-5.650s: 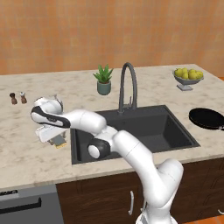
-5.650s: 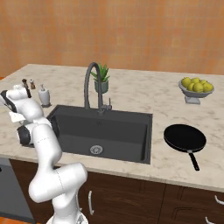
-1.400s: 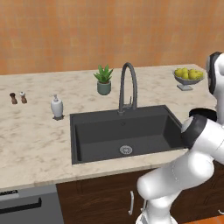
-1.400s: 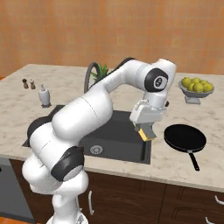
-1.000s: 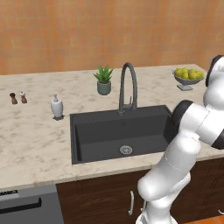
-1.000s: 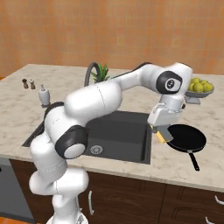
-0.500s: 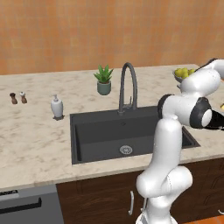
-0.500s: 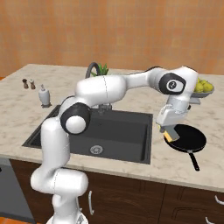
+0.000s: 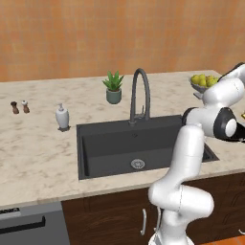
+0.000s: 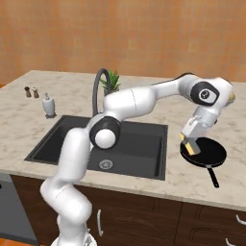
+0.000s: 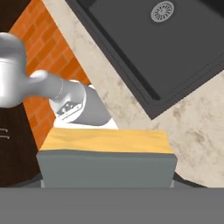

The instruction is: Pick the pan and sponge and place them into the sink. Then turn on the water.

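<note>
I have the gripper (image 10: 192, 146) clamped on the sponge (image 10: 191, 147) well above the counter, still short of the pan, the sink (image 10: 144, 139) off to its side — release here, and the sponge lands in the pan.

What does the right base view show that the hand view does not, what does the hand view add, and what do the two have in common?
The right base view adds the round black frying pan, the gripper shut on the yellow sponge with grey scrub side near the pan's left edge, the arched dark faucet and the white soap dispenser. The hand view adds the orange brick-patterned floor before the cabinets. Both share that sponge, the dark grey sink and its round metal drain.
</note>
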You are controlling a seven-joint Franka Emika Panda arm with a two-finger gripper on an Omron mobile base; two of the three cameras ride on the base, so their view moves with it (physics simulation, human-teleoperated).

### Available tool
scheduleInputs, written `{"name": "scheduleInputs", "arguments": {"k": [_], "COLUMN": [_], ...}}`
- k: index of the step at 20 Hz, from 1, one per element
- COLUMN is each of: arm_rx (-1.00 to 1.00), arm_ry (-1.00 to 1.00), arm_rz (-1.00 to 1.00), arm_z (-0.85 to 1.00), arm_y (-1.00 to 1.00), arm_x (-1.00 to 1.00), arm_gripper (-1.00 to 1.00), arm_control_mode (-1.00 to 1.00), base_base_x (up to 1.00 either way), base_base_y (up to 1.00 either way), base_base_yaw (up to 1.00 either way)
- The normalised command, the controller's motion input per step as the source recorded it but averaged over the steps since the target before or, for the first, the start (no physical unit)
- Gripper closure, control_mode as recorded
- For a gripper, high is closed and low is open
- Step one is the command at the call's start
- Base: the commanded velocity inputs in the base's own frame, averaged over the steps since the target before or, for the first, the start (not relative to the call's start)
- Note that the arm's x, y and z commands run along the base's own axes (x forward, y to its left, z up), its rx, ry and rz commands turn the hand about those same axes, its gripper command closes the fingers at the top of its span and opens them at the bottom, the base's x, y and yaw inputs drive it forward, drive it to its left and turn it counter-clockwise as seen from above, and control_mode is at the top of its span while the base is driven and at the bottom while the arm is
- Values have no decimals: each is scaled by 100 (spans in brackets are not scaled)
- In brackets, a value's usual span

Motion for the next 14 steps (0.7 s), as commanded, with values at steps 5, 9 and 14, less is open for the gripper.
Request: {"name": "scheduleInputs", "arguments": {"k": [5,9,14], "arm_rx": [9,9,5], "arm_ry": [0,0,0], "arm_rz": [0,0,0], "arm_z": [-11,-24,-28], "arm_y": [-2,1,20], "arm_x": [0,1,0], "arm_gripper": [100,100,100], "arm_control_mode": [-100,-100,-100], "base_base_x": [0,0,0], "base_base_y": [0,0,0], "base_base_yaw": [0,0,0]}}
